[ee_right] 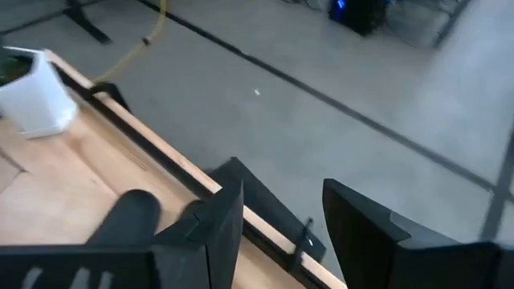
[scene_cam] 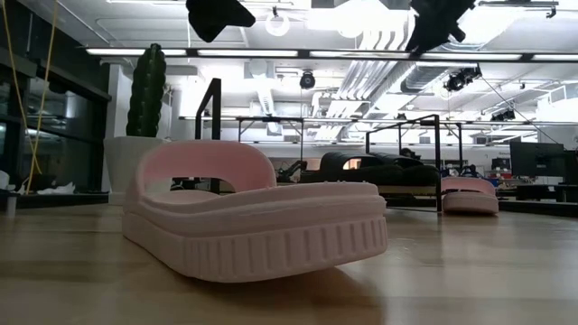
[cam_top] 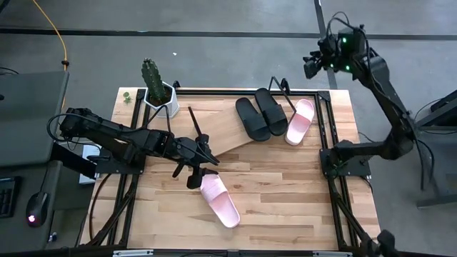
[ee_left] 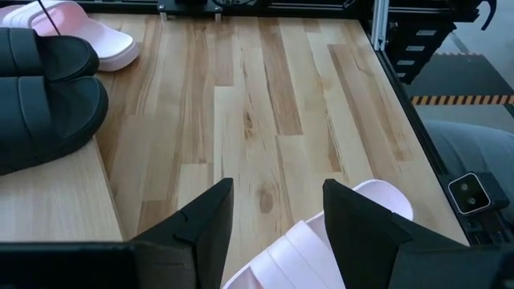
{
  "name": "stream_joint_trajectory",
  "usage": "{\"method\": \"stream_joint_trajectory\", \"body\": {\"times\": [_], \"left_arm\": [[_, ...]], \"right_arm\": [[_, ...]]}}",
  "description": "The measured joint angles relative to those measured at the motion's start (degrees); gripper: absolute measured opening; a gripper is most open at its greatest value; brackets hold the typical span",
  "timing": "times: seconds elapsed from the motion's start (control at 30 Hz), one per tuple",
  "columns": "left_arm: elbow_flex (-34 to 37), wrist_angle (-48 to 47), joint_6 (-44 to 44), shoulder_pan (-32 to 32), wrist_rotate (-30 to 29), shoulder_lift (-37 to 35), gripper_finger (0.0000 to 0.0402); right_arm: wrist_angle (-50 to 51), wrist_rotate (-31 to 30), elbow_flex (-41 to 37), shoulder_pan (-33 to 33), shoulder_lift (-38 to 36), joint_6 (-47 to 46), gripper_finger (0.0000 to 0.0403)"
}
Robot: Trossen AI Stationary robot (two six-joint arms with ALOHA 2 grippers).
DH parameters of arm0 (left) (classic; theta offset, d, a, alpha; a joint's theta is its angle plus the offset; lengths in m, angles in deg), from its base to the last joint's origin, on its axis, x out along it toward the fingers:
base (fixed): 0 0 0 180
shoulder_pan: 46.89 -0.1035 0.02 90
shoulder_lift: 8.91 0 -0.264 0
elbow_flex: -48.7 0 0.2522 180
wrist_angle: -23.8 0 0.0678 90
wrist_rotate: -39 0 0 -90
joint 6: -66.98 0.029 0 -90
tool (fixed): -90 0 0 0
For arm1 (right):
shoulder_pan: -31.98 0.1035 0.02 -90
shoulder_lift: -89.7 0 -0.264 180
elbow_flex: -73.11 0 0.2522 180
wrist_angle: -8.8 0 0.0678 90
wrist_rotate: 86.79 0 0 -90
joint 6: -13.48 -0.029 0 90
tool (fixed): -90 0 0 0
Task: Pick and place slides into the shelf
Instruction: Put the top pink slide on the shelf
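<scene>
Hovering your left gripper (cam_top: 202, 153), fingers spread and empty, just behind the last pink slide (cam_top: 219, 200), whose length runs diagonally away; right gripper (cam_top: 314, 64) apart and moving, released.

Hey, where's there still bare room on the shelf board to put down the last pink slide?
The shelf is bare along its left stretch, between the potted cactus and the two black slides. The right end is crowded: both black slides lie side by side. The loose pink slide lies on the tabletop by the open left tool.
</scene>
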Motion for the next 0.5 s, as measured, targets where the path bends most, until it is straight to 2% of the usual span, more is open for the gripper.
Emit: {"method": "stream_joint_trajectory", "body": {"times": [0.27,0.5], "left_arm": [[0.0,-0.2,0.0,0.0,0.0,0.0,0.0177],[0.0,-0.6,0.2,0.0,0.0,0.0,0.0177]], "right_arm": [[9.6,-2.4,8.2,-5.6,9.3,-2.0,0.0163],[15.7,1.7,8.3,-8.8,14.4,-5.0,0.0163]]}}
